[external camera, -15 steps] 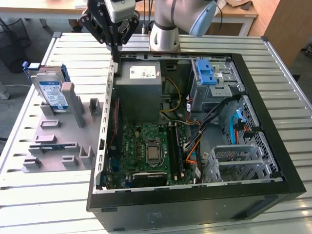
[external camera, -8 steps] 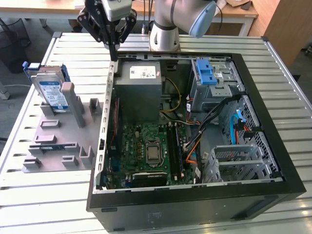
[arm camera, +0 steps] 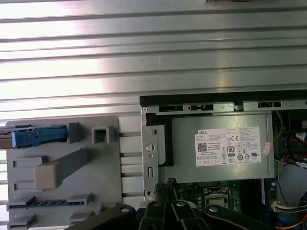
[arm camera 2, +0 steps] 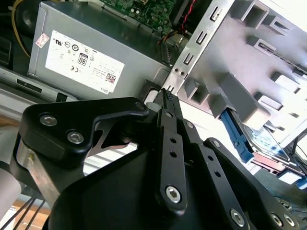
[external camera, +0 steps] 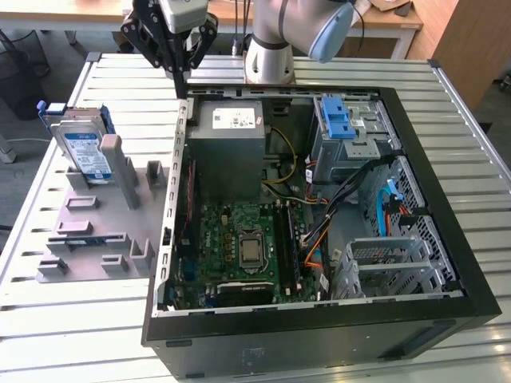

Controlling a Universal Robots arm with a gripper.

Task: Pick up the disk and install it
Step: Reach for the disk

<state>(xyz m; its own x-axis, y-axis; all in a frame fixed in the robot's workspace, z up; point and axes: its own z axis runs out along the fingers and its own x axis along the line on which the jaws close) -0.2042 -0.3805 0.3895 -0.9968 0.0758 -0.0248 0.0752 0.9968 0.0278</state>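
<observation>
**A:** Exterior view first. The black two-finger gripper (external camera: 184, 78) hangs over the back corner of the open black computer tower (external camera: 319, 323), fingers pressed together and pinching nothing.

**B:** And the flat silver hard-drive disk in its blue carrier frame (external camera: 86, 150)?

**A:** It's standing on edge in the grey plastic holder rack (external camera: 104, 231) on the slatted metal counter (external camera: 120, 88). That's well apart from the gripper, toward the exterior view's left.

**B:** What's the danger?

**A:** I'd say fingers pressed together can't straddle the disk. Arriving like that would shove it or tip it in its slot.

**B:** Second wrist view?

**A:** The fingertips meet just beside the tower's slotted metal side wall (arm camera 2: 192, 52), with the grey power-supply box with a white sticker (arm camera 2: 86, 57) beyond. It's tight there, and a sideways swing could scrape that wall. The disk (arm camera 2: 268, 143) peeks out past the rack.

**B:** First wrist view?

**A:** This one looks down on the rack beside the tower. The disk's blue frame (arm camera: 38, 136) sits at the rack's end away from the tower, with a grey upright post (arm camera: 45, 175) near it. A finger could snag on that post, and a grip on the thin frame alone might slip.
</observation>
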